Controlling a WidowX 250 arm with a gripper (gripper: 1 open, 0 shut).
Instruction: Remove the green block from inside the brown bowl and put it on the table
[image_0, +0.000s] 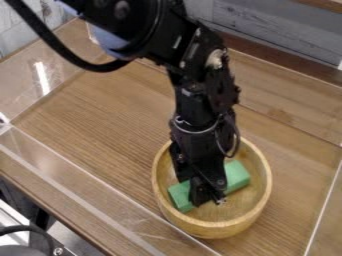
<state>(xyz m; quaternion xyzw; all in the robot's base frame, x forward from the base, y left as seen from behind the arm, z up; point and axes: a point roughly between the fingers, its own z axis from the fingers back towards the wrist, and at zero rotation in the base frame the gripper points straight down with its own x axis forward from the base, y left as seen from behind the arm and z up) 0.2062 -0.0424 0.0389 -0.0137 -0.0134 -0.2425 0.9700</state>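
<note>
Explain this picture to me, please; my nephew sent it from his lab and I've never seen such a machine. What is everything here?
It is one black robot arm, filmed from a single camera looking down at the table from in front. Clear plastic walls edge the wooden top. On it sits a wooden bowl. The arm reaches straight down into it, and its gripper is shut on the green block, which is still inside the bowl.
</note>
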